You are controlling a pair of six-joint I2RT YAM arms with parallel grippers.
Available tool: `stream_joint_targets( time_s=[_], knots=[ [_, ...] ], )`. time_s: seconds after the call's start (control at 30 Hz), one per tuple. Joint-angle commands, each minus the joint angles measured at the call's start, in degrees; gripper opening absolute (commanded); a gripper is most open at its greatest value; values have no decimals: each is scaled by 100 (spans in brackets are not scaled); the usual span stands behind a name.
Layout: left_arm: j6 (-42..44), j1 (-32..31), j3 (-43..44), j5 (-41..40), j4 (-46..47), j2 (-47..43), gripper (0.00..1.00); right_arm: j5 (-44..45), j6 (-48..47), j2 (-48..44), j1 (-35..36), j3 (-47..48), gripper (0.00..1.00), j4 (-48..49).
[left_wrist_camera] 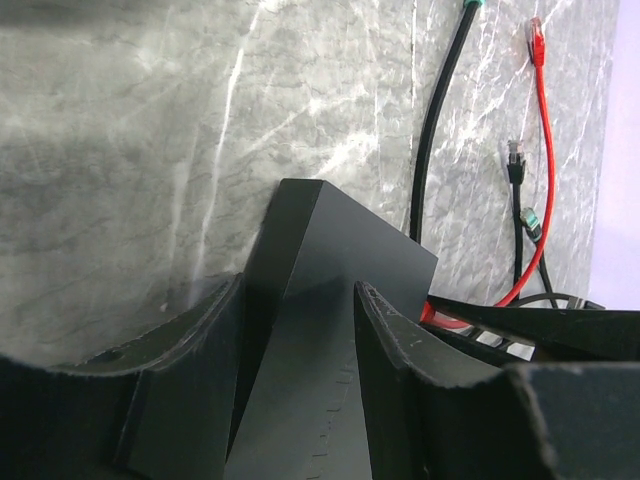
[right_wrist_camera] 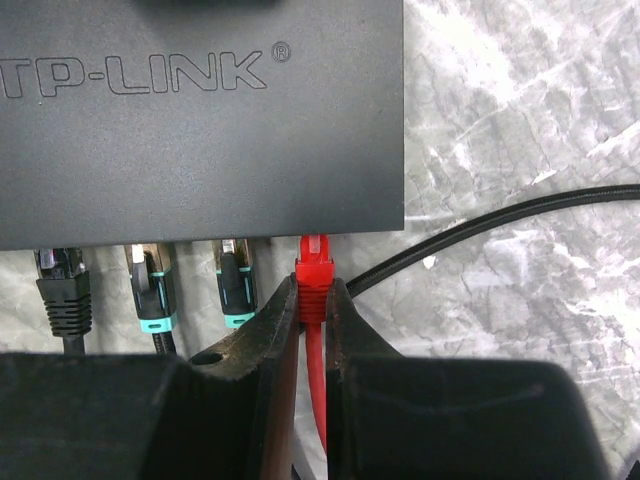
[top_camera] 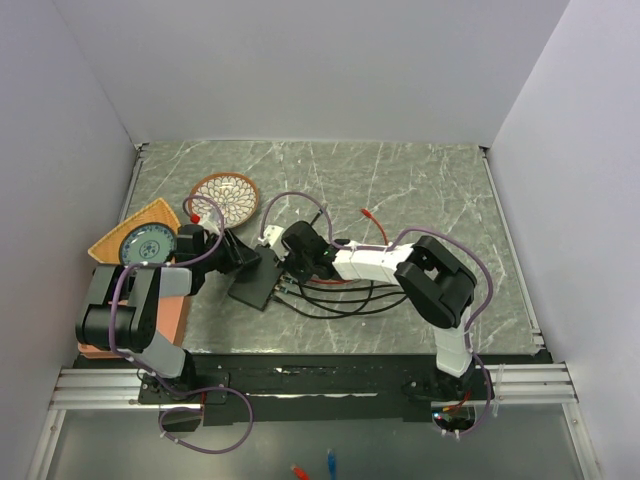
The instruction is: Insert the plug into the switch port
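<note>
The switch [right_wrist_camera: 200, 130] is a flat matte-black box lettered TP-LINK, with its row of ports along the near edge in the right wrist view. My right gripper [right_wrist_camera: 313, 285] is shut on the red plug [right_wrist_camera: 314, 268], whose tip sits at the mouth of the rightmost port. Three other plugs, one black [right_wrist_camera: 62, 285] and two teal-banded [right_wrist_camera: 150, 290], fill the ports to its left. In the left wrist view my left gripper [left_wrist_camera: 298, 285] straddles the switch [left_wrist_camera: 340, 250], one finger on each side. From above, both grippers meet at the switch [top_camera: 256, 282].
A round patterned dish [top_camera: 224, 197] lies at the back left. Beside it is an orange board with a grey plate [top_camera: 140, 240]. Black cables [top_camera: 340, 298] loop on the marble to the right of the switch. A loose red cable end [left_wrist_camera: 535, 30] and a black cable [left_wrist_camera: 440, 120] lie beyond it.
</note>
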Motion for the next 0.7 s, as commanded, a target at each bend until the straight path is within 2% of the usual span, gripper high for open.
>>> stream_joint_targets(
  time_s=[0.0, 0.17, 0.33, 0.57, 0.67],
  knots=[
    [-597, -739, 53, 1626, -65, -308, 48, -834, 71, -219, 110, 475, 0, 1299],
    [-676, -924, 62, 1617, -180, -422, 48, -869, 106, -456, 110, 308, 0, 1642],
    [-633, -968, 62, 1372, -311, -527, 49, -886, 80, -378, 110, 510, 0, 1406],
    [-386, -907, 290, 721, -909, -765, 64, -842, 115, -491, 119, 212, 0, 1290],
    [-351, -784, 360, 562, -1015, -809, 66, -799, 115, -562, 110, -17, 0, 1168]
  ],
)
